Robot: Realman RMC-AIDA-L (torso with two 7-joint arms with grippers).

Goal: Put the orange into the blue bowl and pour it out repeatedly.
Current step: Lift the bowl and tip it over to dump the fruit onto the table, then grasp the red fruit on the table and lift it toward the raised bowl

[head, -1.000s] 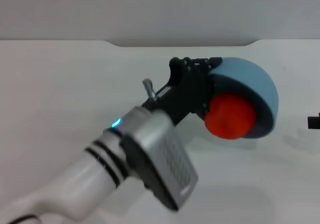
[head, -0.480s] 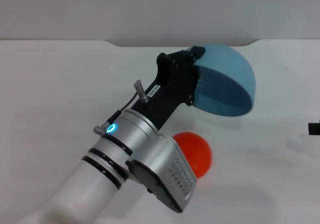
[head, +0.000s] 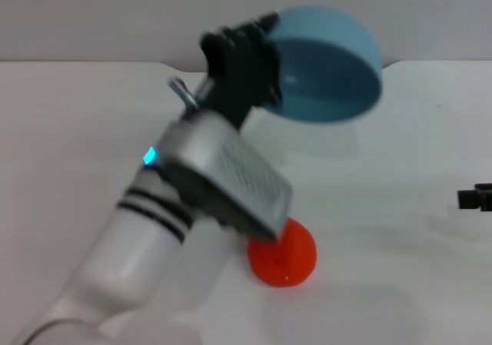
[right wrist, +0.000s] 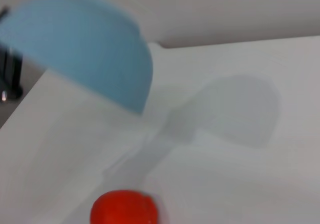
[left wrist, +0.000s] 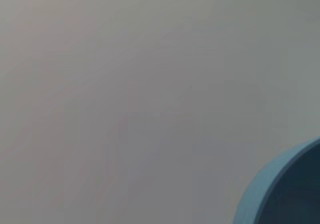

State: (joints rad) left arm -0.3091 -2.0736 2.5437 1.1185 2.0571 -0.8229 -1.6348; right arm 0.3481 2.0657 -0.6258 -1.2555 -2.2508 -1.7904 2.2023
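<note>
Left gripper clamps the bowl by its rim, holding it tilted in the air above the desk. Orange lies on the desk, well below the gripper and bowl, beside the left arm. Right gripper sits at the right edge; whether clenched or released, cannot tell.

My left arm was a glossy white tube with two thin black rings near the wrist. Above them sat a silver-grey boxy wrist housing with a dotted vent grid on one face, dark trim at its edge. A small cyan status LED glowed beside it. A short metal connector stub stuck out. My left hand was matte black, blocky.
</note>
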